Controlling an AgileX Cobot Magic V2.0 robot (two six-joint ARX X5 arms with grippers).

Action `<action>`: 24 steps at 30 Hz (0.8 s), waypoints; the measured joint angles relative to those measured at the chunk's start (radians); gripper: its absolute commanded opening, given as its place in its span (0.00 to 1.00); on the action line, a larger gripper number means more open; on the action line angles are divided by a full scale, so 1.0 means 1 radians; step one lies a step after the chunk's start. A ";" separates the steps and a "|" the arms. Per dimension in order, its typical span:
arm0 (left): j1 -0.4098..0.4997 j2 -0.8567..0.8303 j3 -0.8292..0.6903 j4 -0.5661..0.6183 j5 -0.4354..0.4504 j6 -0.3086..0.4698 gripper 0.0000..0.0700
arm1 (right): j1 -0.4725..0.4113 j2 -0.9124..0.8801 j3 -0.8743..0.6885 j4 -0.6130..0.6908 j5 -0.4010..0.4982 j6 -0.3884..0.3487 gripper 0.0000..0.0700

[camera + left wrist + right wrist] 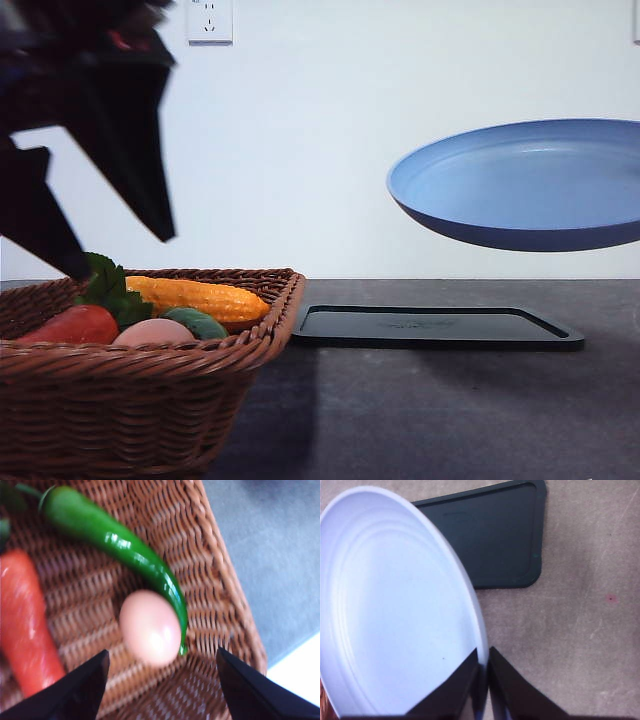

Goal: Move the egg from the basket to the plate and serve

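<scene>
The pinkish egg [150, 627] lies in the brown wicker basket [220, 595], up against a green chili. My left gripper [162, 651] hangs open just above the egg, one black finger on each side and neither touching it. From the front, the egg [152, 332] peeks over the rim of the basket [150, 400], with the left gripper [120, 256] above it. The blue plate [520, 185] is held in the air at the right, slightly tilted, above the table. My right gripper [482, 655] is shut on the rim of the plate [395, 605].
The basket also holds a long green chili [125, 550], a red vegetable [25, 625], a yellow corn cob [200, 297], a rounded green vegetable [197, 322] and leaves. A flat black tray [435, 327] lies on the dark table below the plate.
</scene>
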 measured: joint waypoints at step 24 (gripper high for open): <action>-0.016 0.239 0.041 0.031 0.001 -0.009 0.60 | 0.000 0.000 0.000 -0.004 -0.001 0.000 0.00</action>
